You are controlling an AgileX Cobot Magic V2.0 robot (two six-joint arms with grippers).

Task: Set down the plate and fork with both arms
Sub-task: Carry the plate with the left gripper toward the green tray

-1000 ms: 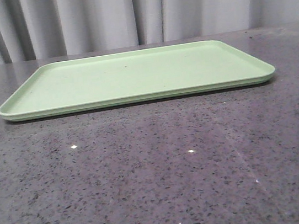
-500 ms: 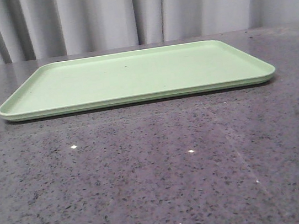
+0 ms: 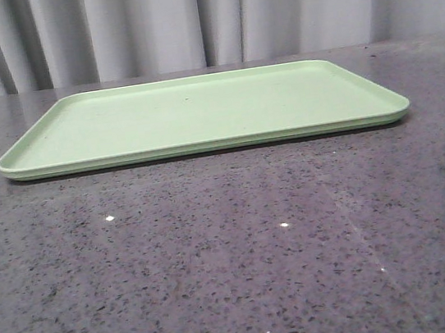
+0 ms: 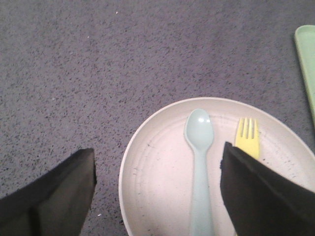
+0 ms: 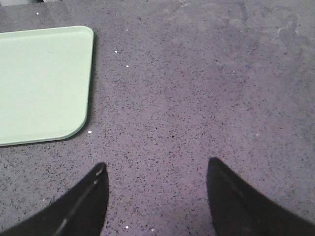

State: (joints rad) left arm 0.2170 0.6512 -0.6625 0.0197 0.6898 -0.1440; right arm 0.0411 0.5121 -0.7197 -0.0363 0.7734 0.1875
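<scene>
In the left wrist view the round cream-white plate (image 4: 162, 182) lies on the dark speckled table. The yellow fork (image 4: 247, 137) lies in it, its handle hidden behind one black finger. My left gripper (image 4: 157, 162) is open above the plate's rim, one finger over the table, the other over the plate. My right gripper (image 5: 155, 169) is open and empty over bare table, beside a corner of the light green tray (image 5: 39, 83). Plate, fork and both grippers are out of the front view.
A pale blue-grey spoon (image 4: 199, 162) lies in the plate beside the fork. The light green tray (image 3: 198, 112) sits flat at the back of the table in the front view; its edge also shows in the left wrist view (image 4: 307, 64). Grey curtains hang behind.
</scene>
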